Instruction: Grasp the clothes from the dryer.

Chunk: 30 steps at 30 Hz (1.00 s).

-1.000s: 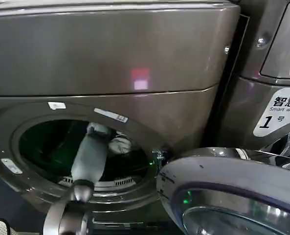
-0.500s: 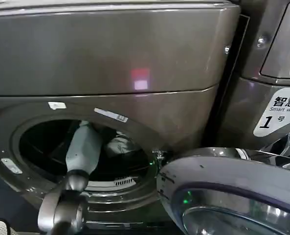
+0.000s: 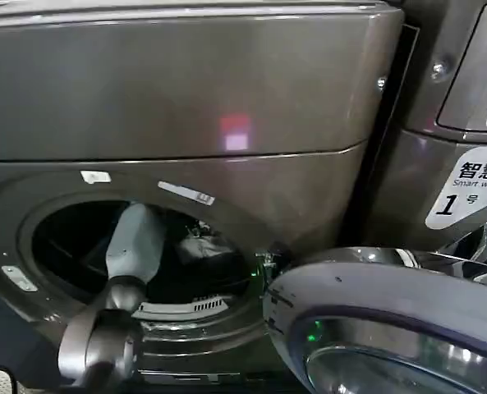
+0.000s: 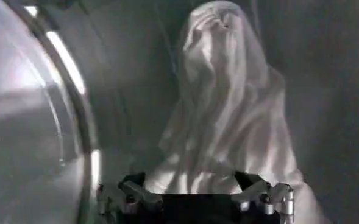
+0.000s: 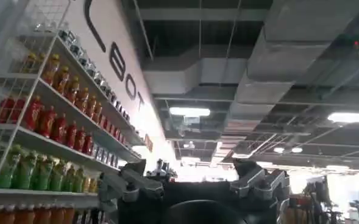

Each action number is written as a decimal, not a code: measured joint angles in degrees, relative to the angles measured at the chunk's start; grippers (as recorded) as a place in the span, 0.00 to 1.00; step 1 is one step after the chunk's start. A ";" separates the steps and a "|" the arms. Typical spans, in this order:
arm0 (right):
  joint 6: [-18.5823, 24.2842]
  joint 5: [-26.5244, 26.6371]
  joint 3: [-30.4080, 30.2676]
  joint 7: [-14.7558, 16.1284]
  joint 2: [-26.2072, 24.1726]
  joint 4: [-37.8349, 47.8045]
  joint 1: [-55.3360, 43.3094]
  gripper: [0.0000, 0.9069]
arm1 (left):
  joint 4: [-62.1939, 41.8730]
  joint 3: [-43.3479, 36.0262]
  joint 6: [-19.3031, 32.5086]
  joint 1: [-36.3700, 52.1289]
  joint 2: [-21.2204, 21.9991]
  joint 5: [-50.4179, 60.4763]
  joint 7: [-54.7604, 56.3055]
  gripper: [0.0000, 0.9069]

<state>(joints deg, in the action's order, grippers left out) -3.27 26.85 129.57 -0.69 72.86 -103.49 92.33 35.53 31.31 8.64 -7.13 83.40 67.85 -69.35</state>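
Clothes: a pale bundle of white and light-grey fabric [image 4: 228,115] sits inside the drum, heaped up against the back wall; from the head camera it reads as a dim lump [image 3: 200,246] deep in the porthole.
Dryer: bronze-grey front-loader [image 3: 186,98], porthole open, its grey-rimmed glass door [image 3: 391,320] swung out to the robot's right.
Left gripper: reaching through the porthole on the left arm [image 3: 135,242]; the claw [image 4: 194,195] is spread wide, its fingers [image 4: 127,193] flanking the bottom edge of the cloth, nothing pinched yet.
Right gripper: parked away from the machine [image 5: 194,182], aimed toward a shelf of bottled drinks [image 5: 45,122], fingers apart and empty.
Step in hand: closing on the bundle.
Doing it well: likely best to push a little deeper so both fingers bracket a thick fold rather than a loose hem, then close firmly; soft cloth may slip out of a shallow bite, and the porthole rim could snag trailing fabric on the way out.
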 measured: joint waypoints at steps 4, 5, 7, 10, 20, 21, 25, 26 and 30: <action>0.05 -0.13 -0.09 0.00 0.08 -0.02 0.01 1.00 | -1.96 0.11 -0.47 0.29 0.07 -0.52 0.37 1.00; 0.05 -0.12 -0.09 0.00 0.05 -0.01 0.04 1.00 | -2.46 0.16 -0.66 0.38 0.20 -0.62 0.64 1.00; 0.08 -0.10 -0.07 -0.02 0.02 0.01 0.07 1.00 | -3.32 0.19 -0.83 0.42 0.49 -0.90 1.01 1.00; 0.12 -0.09 -0.09 -0.03 0.18 -0.02 0.18 1.00 | -4.29 0.04 -1.17 0.29 0.53 -0.96 1.44 0.00; 0.16 -0.11 -0.28 -0.10 0.03 0.18 0.03 1.00 | -5.63 0.00 -1.45 -0.68 -0.57 -2.58 3.13 0.00; 0.16 -0.11 -0.35 -0.10 -0.02 0.12 -0.04 1.00 | -5.77 0.02 -1.44 -0.80 -0.64 -2.75 3.27 0.00; 0.16 -0.11 -0.41 -0.10 -0.08 0.10 -0.10 1.00 | -5.79 0.03 -1.43 -1.39 -0.89 -3.37 3.48 0.00; 0.19 -0.11 -0.40 -0.10 -0.11 0.16 -0.05 1.00 | -5.91 0.03 -1.45 -1.41 -0.93 -3.55 3.56 0.00; 0.38 -0.10 -0.10 -0.10 -0.35 0.62 0.14 1.00 | -5.96 0.06 -1.74 -1.81 -1.01 -3.92 4.12 0.00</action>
<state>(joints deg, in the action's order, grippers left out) -2.89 26.75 129.47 -0.79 72.51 -102.87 92.47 29.57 31.37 6.89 -8.94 82.39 63.94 -65.23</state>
